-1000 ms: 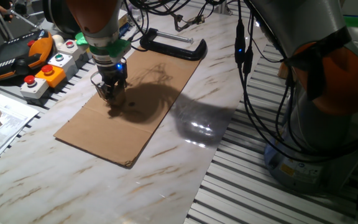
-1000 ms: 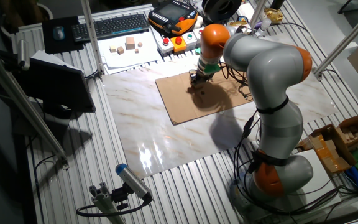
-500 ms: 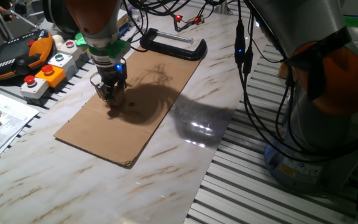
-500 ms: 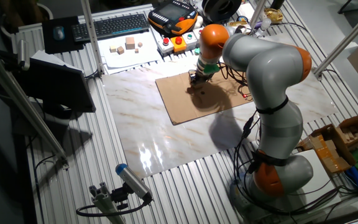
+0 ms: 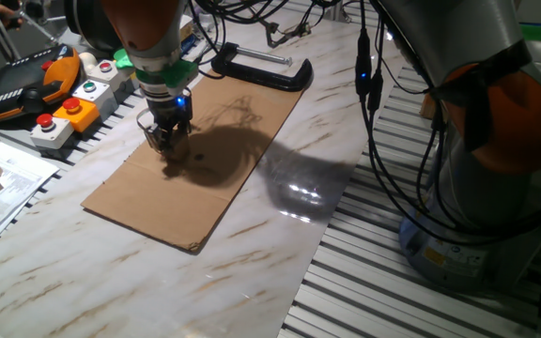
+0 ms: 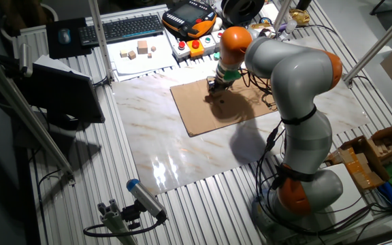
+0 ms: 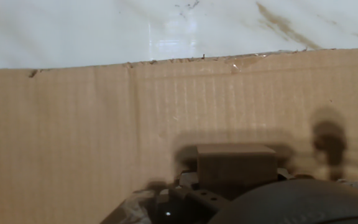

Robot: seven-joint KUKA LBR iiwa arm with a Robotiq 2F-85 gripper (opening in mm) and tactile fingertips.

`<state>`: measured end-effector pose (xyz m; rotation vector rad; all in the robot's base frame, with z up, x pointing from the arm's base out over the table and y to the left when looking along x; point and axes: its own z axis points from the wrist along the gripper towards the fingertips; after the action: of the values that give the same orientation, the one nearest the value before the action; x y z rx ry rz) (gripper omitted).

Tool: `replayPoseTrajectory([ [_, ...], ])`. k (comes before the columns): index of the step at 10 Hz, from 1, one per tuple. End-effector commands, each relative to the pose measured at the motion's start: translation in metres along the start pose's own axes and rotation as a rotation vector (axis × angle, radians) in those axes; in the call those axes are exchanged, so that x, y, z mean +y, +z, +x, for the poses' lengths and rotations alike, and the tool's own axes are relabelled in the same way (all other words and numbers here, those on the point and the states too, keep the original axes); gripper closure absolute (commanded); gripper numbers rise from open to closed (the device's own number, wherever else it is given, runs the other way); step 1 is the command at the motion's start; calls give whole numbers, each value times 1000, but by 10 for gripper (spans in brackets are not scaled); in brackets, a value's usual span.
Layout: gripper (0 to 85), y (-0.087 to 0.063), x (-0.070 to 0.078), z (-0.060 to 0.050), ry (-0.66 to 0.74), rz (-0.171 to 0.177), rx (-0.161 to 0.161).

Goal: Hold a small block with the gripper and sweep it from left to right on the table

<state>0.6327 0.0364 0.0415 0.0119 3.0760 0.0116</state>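
Observation:
My gripper (image 5: 167, 146) points straight down onto a flat brown cardboard sheet (image 5: 205, 178) that lies on the white marble-look table (image 5: 111, 272). Its black fingers are shut on the small block (image 7: 235, 165), a tan wooden cube that rests on the cardboard (image 7: 73, 124); in the hand view it shows low in the middle, in shadow. In the fixed views the fingers hide the block. The other fixed view shows the gripper (image 6: 214, 86) near the far edge of the cardboard (image 6: 209, 116), with the table (image 6: 162, 136) spreading in front.
A black C-clamp (image 5: 261, 68) lies at the cardboard's far end. Button boxes (image 5: 69, 113) and an orange pendant (image 5: 26, 89) sit on the slats at the left. A paper with several wooden cubes (image 6: 138, 51) lies by a keyboard (image 6: 131, 27).

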Motion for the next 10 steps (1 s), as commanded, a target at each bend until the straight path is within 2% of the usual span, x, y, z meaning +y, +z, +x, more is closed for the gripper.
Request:
replayPoseTrajectory([
  [1,843,0,0,0,-4,6,-1],
  [4,843,0,0,0,-17,3,13],
  [7,843,0,0,0,-15,38,10],
  [10,843,0,0,0,-26,16,16],
])
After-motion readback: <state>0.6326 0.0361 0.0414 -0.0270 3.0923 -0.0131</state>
